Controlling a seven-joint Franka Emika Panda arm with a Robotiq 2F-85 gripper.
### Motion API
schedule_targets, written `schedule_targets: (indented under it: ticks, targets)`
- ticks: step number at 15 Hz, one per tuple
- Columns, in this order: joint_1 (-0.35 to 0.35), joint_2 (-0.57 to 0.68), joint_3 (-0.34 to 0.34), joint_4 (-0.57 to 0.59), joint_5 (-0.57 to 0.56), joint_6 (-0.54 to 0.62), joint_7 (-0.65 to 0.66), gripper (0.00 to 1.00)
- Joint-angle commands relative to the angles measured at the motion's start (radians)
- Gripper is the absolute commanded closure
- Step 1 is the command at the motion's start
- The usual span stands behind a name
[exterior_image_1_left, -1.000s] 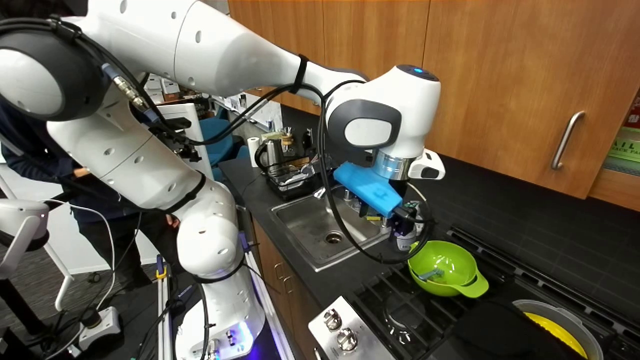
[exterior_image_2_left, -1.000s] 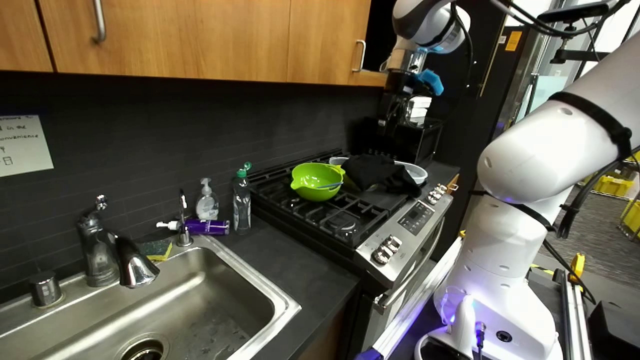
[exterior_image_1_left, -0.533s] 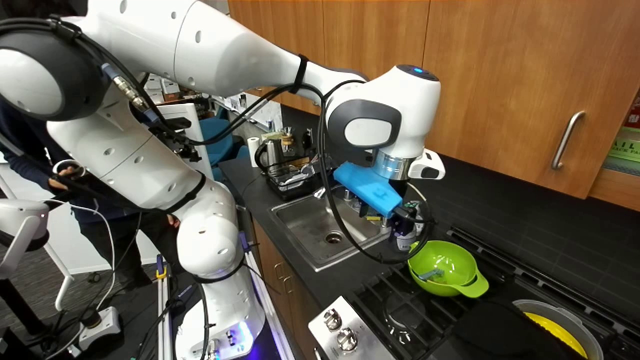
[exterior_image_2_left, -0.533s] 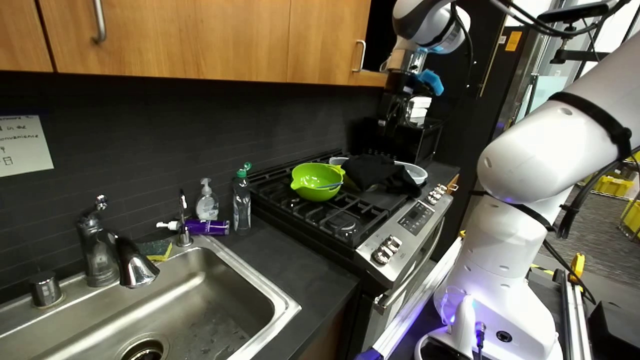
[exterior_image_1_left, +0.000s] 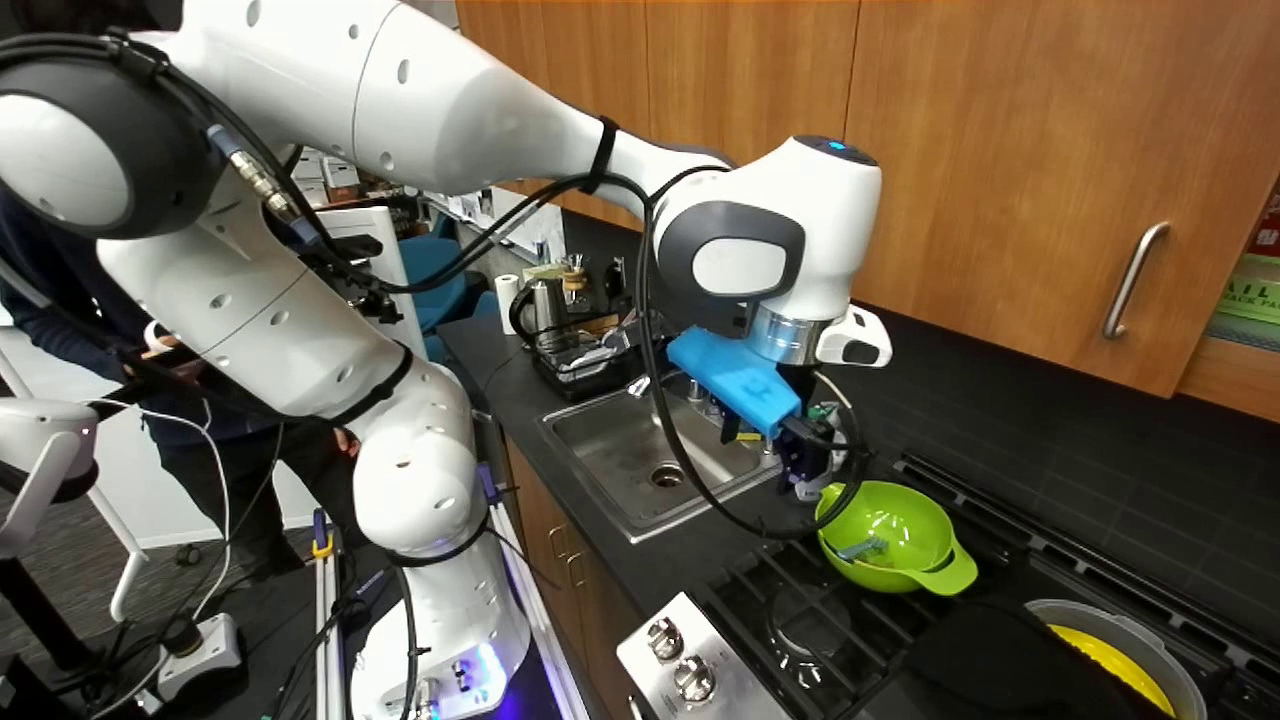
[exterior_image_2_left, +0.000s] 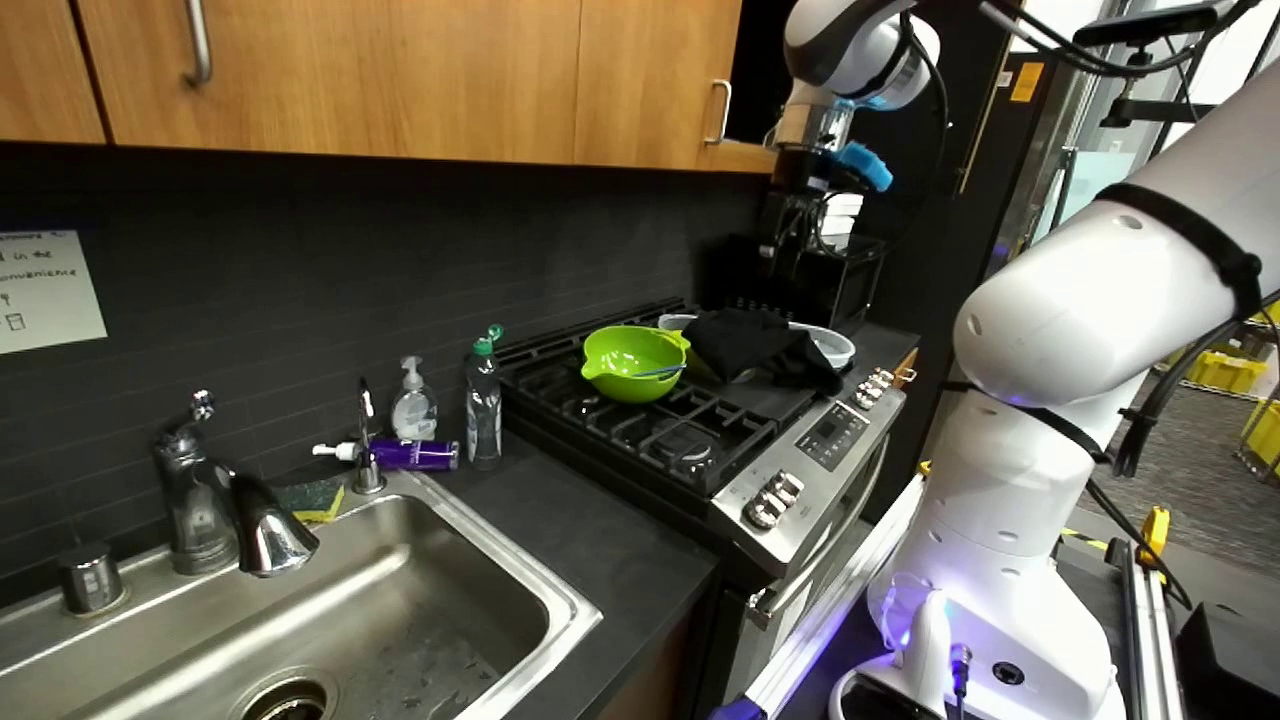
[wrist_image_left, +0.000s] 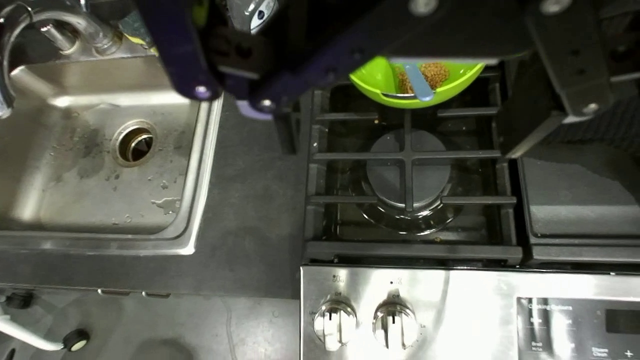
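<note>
My gripper (wrist_image_left: 407, 137) is open and empty, with its dark fingers (wrist_image_left: 534, 136) wide apart above the front left burner in the wrist view. In an exterior view the gripper (exterior_image_2_left: 785, 245) hangs above the stove, pointing down. The nearest thing is a green bowl (wrist_image_left: 407, 103) standing on the stove grate; it shows in both exterior views too (exterior_image_1_left: 935, 580) (exterior_image_2_left: 620, 388). The gripper is apart from it. Brown grains (wrist_image_left: 435, 74) and a blue-handled utensil (wrist_image_left: 419, 82) lie in the bowl, the handle resting over the rim. The gripper body hides the bowl's far side in the wrist view.
A black cloth (exterior_image_2_left: 750, 340) lies over containers beside the bowl. A steel sink (wrist_image_left: 205, 165) and faucet (exterior_image_2_left: 265, 530) are left of the stove. Soap bottles (exterior_image_2_left: 484, 400) stand by the stove edge. Wooden cabinets (exterior_image_1_left: 1000, 150) hang above. A dark boxy appliance (exterior_image_2_left: 850, 280) stands past the stove.
The wrist and gripper have shifted and tilted slightly, and the cable loop has moved a little. The bowl and the other things stay put. The person behind has moved their hands.
</note>
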Motion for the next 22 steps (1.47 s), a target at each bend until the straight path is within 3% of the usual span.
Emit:
schedule_targets:
  ticks: [1, 7, 12, 19, 22]
  targets:
    - [0.025, 0.062, 0.034, 0.043, -0.038, 0.005, 0.041, 0.0]
    - [0.04, 0.201, 0.123, 0.135, -0.184, -0.02, 0.145, 0.0]
    - [0.031, 0.237, 0.142, 0.155, -0.318, 0.011, 0.238, 0.0]
    - [0.047, 0.182, 0.079, 0.064, -0.247, 0.201, 0.079, 0.0]
    - [0.038, 0.219, 0.092, 0.089, -0.256, 0.18, 0.11, 0.0]
